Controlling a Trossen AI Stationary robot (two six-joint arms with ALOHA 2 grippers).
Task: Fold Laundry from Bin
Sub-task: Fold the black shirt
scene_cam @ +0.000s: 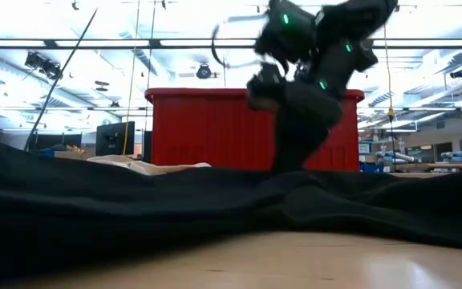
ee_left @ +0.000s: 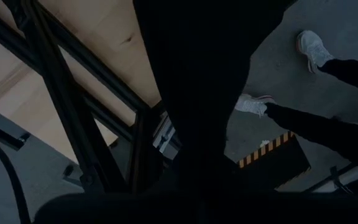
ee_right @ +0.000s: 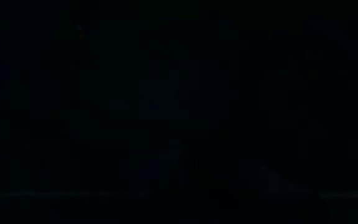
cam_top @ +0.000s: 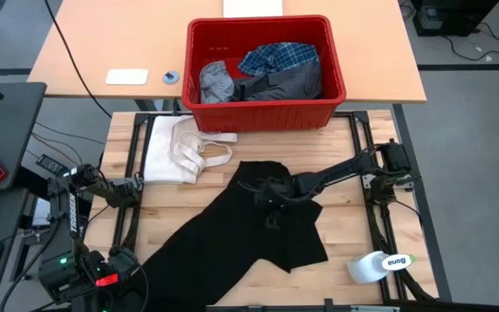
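The large black garment (cam_top: 258, 225) lies spread on the wooden table, from its middle toward the near left corner. The red bin (cam_top: 265, 74) stands at the far edge. In it are a blue-and-white plaid shirt (cam_top: 280, 56), a light grey garment (cam_top: 217, 82) and a dark grey one (cam_top: 293, 82). My right gripper (cam_top: 271, 195) reaches in from the right and is low over the black garment's middle (scene_cam: 295, 136). Its wrist view is all dark. My left gripper (cam_top: 124, 264) is at the near left corner, shut, with black cloth (ee_left: 197, 93) in front of its camera. My left gripper is shut on the black garment near its near left end, pointing steeply down. The cloth (ee_left: 197, 186) covers the fingers, so the exact part and the number of layers are hidden. From the gripper the cloth runs toward the table.
A cream-white cloth with strap loops (cam_top: 180, 147) lies at the far left of the table. A white bottle (cam_top: 379, 264) lies at the near right corner. A person's white shoes (ee_left: 312, 46) stand on the floor beyond the table's near left corner.
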